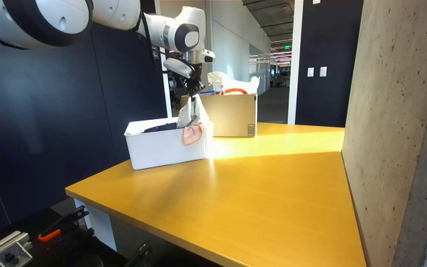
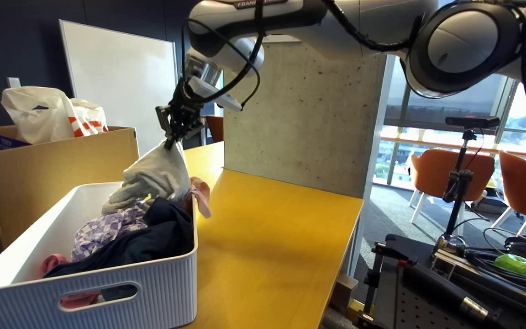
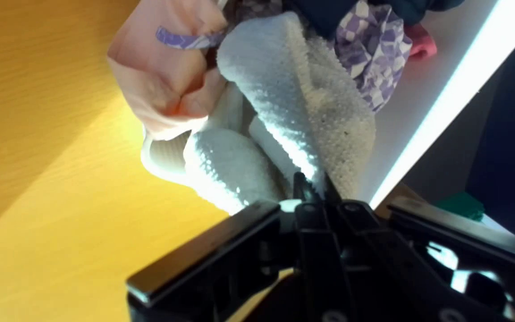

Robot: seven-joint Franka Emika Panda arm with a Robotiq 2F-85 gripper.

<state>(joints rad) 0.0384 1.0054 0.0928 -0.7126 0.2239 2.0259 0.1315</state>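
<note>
Gripper (image 2: pixel 169 145), its jaws nearly together, pinching the upper end of a white cloth (image 2: pixel 160 173) above a corner of the bin (image 2: pixel 171 292); the cloth's lower folds rest inside. Beside it, a peach cloth (image 3: pixel 150 85) hangs over the bin's long edge. A checked cloth (image 2: pixel 103 230) and a navy cloth (image 2: pixel 153 242) lie within. The bin stands near an edge of the desk (image 1: pixel 265 196); in an exterior view a box (image 1: pixel 232 116) appears behind it.

Wrist view downward, exterior views sharing bin (image 1: pixel 163 149)
</note>
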